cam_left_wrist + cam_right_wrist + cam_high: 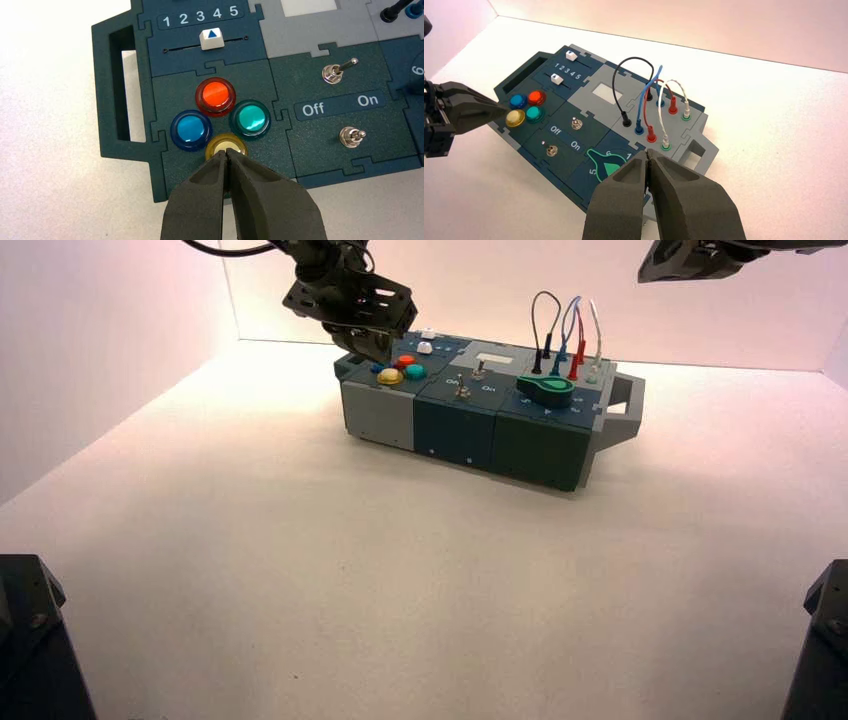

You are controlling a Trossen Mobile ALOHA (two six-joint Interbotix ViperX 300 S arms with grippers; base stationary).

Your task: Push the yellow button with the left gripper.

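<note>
- Left hand (226, 155): fingers pressed together, holding nothing, tips at the near rim of the yellow button (227, 145).
- Advice: drive straight down on the dome's centre; avoid sliding off.
- Just beyond the tips: blue button (191, 129), teal button (249, 118), red button (215, 95); keep clear.
- Right hand (647, 158): closed, idle, above the box's far end.

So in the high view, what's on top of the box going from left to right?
Black left gripper → round yellow button → round teal button → small metal toggle switch → big green knob → grey side handle.
</note>
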